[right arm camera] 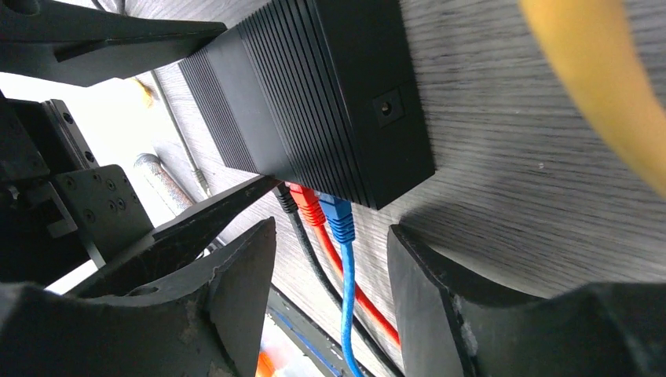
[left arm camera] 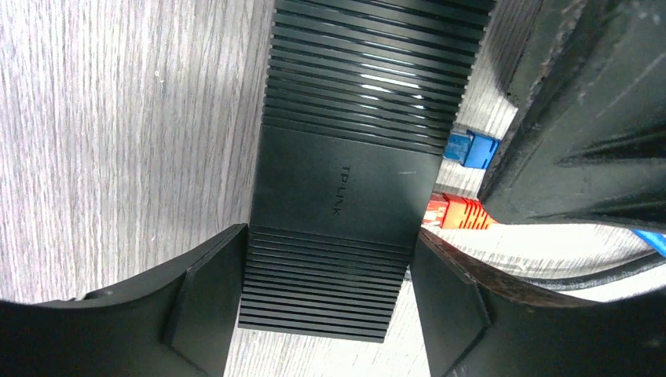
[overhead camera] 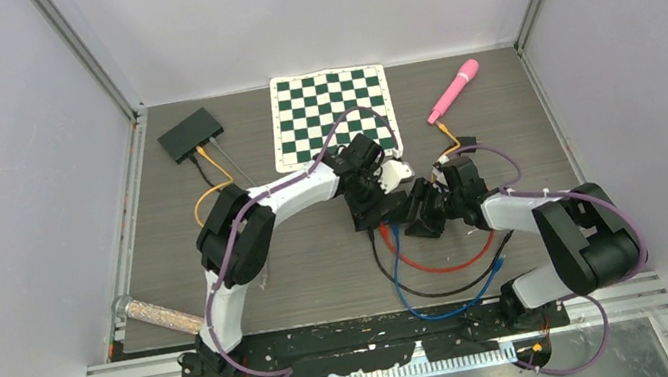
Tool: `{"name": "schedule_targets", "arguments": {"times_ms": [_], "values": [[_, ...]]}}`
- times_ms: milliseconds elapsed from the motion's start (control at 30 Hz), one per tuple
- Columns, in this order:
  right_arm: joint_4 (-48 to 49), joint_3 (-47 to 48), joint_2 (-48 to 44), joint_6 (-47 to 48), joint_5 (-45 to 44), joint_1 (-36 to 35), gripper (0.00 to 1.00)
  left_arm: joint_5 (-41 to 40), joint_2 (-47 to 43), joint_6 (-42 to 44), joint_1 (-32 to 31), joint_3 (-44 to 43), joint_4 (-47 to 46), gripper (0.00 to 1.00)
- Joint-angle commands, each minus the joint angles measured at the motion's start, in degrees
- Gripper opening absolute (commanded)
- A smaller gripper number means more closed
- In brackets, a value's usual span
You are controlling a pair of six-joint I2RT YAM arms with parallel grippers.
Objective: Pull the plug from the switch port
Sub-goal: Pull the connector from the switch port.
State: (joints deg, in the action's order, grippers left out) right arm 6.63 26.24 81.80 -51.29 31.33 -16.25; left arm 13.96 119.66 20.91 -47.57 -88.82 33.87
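Top view is hiding the switch [left arm camera: 338, 188] under both wrists, centre of the wood-grain table [left arm camera: 118, 118]. Left gripper [left arm camera: 330, 239] is bracketing its ribbed matte-black sides; contact is looking flush, can't tell if it's clamping. Right gripper [right arm camera: 330, 228] is hanging with jaws apart, straddling the blue plug [right arm camera: 336, 214], seated in its port beside the red plug [right arm camera: 308, 200], touching nothing.

My left gripper [left arm camera: 326, 255] points downward, fingers [left arm camera: 196, 306] set well apart. My right gripper [right arm camera: 330, 251] faces it closely from the opposite side, fingers [right arm camera: 228, 298] parted.
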Motion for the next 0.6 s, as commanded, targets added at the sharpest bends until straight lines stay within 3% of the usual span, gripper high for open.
{"name": "schedule_targets", "arguments": {"times_ms": [0, 100, 233, 567], "values": [[1.0, -0.3, 1.0, 0.2, -1.6, 0.3, 0.60, 1.9, -0.5, -1.0, -0.2, -0.3, -1.0, 0.68], [1.0, -0.4, 1.1, 0.2, -2.4, 0.3, 0.60, 2.1, -1.1, -1.0, -0.2, 0.4, -1.4, 0.65], [1.2, -0.6, 1.8, 0.2, -2.8, 0.3, 0.59, 2.4, -1.8, -0.6, -0.2, 0.5, -1.2, 0.81], [1.6, -0.9, 2.6, 0.2, -2.9, 0.3, 0.59, 2.1, -2.1, 0.6, 0.1, -1.9, 0.3, 0.88]]}}
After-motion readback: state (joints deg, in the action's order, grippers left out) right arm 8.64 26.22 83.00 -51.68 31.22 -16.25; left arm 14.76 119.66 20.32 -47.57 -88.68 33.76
